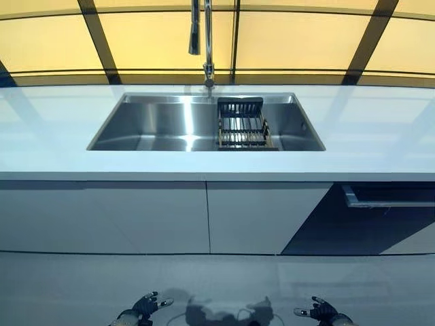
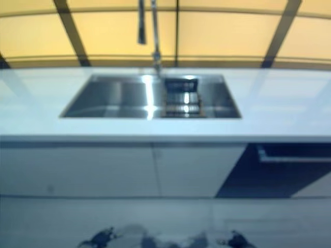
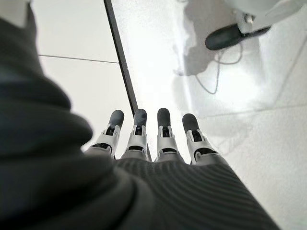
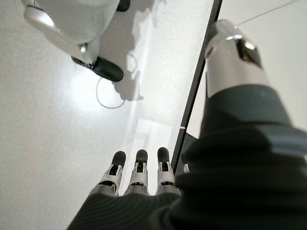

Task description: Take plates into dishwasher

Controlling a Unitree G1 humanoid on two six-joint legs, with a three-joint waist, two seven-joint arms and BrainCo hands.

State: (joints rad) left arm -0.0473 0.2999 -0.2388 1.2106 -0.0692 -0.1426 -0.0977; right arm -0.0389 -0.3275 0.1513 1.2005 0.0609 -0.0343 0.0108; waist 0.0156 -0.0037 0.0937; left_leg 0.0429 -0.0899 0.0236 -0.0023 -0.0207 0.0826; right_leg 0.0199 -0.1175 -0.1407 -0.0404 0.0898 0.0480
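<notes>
No plate shows in any view. A steel sink (image 1: 156, 125) is set into the white counter (image 1: 54, 146), with a dark wire rack (image 1: 242, 123) in its right half and a tap (image 1: 207, 41) behind it. The dishwasher (image 1: 380, 210) is the dark front with a bar handle at the lower right, closed. My left hand (image 1: 144, 307) hangs low at the bottom left, fingers (image 3: 139, 132) straight and holding nothing. My right hand (image 1: 321, 311) hangs at the bottom right, its fingers (image 4: 140, 170) also straight and empty.
White cabinet doors (image 1: 149, 217) run under the counter. A pale floor (image 1: 217, 285) lies between me and the cabinets. Yellow panels with dark frames (image 1: 306, 41) stand behind the counter.
</notes>
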